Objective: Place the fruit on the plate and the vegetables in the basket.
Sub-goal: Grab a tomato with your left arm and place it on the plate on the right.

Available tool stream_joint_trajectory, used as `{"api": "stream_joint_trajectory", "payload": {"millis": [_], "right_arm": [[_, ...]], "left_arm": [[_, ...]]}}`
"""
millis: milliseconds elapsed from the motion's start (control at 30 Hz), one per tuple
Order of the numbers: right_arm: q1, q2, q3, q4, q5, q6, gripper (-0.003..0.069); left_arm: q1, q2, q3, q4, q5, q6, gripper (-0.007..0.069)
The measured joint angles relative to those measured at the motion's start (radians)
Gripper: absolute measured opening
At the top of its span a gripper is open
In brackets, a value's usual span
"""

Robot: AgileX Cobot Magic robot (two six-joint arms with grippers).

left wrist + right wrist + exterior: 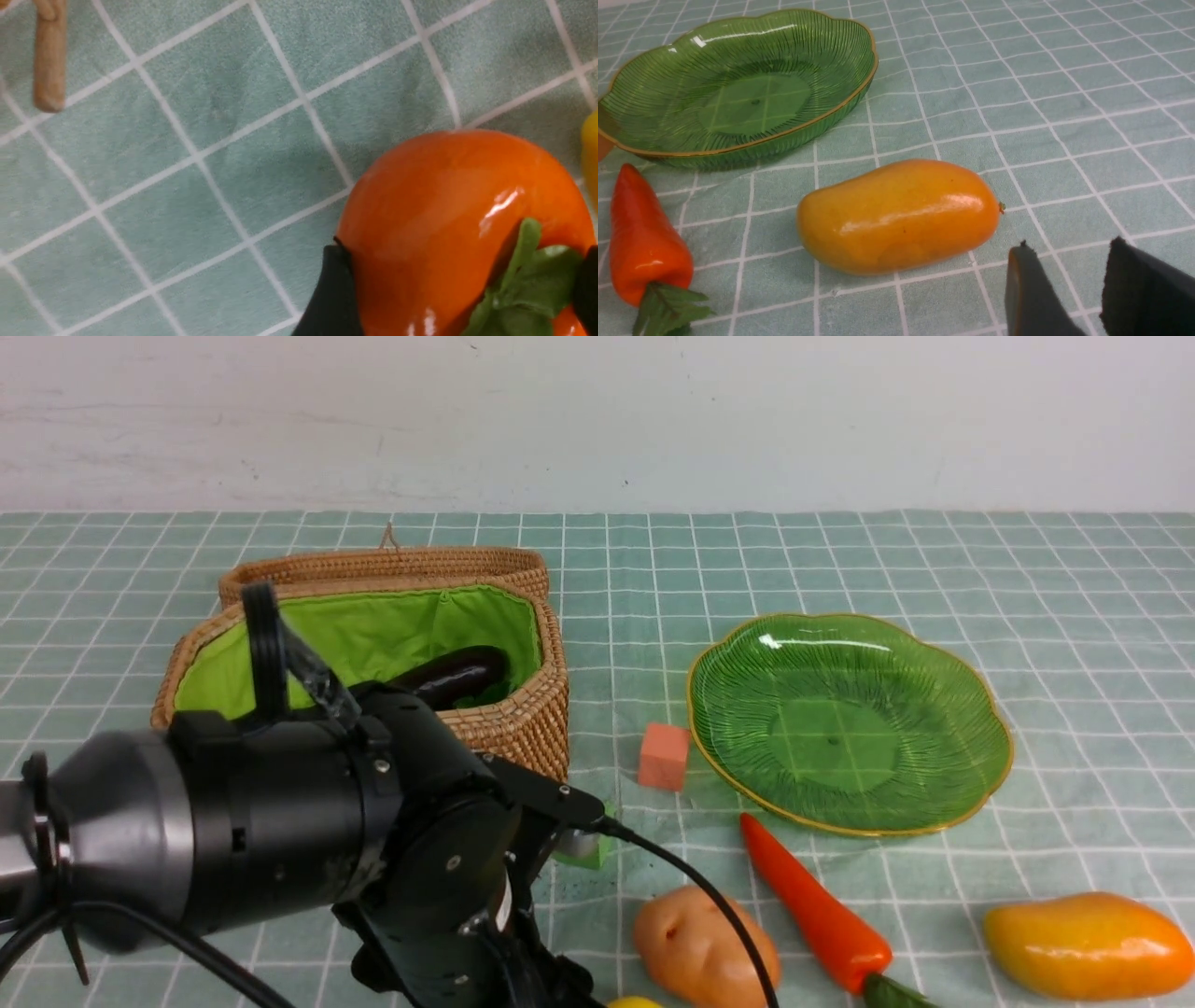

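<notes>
Left gripper (462,261) of a two-armed robot straddles an orange persimmon (434,196), its black fingers (331,298) spread wide on either side of the fruit, leaf cap upward, over a checked green tablecloth (210,163); whether the fruit rests on the cloth cannot be told. The right gripper (1070,243) hangs partly open, with nothing between its jaws, near the stem end of a mango (899,214) lying on the cloth in front of the green glass plate (896,663). An eggplant (457,674) lies inside the open wicker basket (523,728). A carrot (817,905), tip near the plate's rim, and a potato (695,943) lie side by side on the cloth, a lemon (635,1002) just beside the potato. A salmon cube (664,756) sits just beside the plate, between it and the basket.
</notes>
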Motion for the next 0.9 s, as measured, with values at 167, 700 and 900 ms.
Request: {"api": "stream_joint_trajectory", "payload": {"millis": [167,700,900], "right_arm": [[0.0,0.0,0.0,0.0,0.0,0.0,0.0244],[0.0,0.0,0.0,0.0,0.0,0.0,0.0244],[0.0,0.0,0.0,0.0,0.0,0.0,0.0244]], "left_arm": [[0.007,-0.025,0.01,0.033,0.026,0.003,0.0524],[0.01,-0.056,0.01,0.025,0.033,0.004,-0.0013],[0.01,-0.056,0.01,0.059,0.029,-0.069,0.0011]]}}
